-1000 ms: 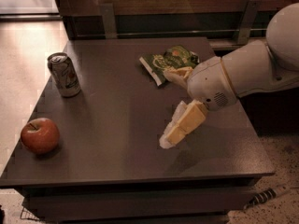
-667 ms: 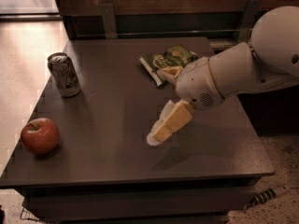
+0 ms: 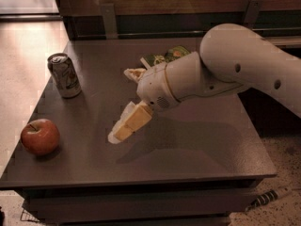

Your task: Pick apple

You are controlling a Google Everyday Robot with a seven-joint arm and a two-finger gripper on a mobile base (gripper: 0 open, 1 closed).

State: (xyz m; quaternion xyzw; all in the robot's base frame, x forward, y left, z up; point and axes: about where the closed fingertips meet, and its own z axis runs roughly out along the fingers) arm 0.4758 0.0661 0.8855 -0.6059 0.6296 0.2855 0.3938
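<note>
Hanging over the table [image 3: 197, 149], claw [image 3: 123, 130] holding nothing, well apart from the apple [image 3: 40, 136]; wide open.

One counter [image 3: 197, 154] carries one apple [image 3: 40, 136], one can [image 3: 64, 75] and one green packet [image 3: 165, 56], partly hidden behind the arm [image 3: 235, 69]. There is one arm with one hand [image 3: 118, 133], which hangs low over the counter's middle, between apple and packet. Two uprights [image 3: 109, 20] stand behind the counter, and one cable [image 3: 265, 199] lies on the floor
</note>
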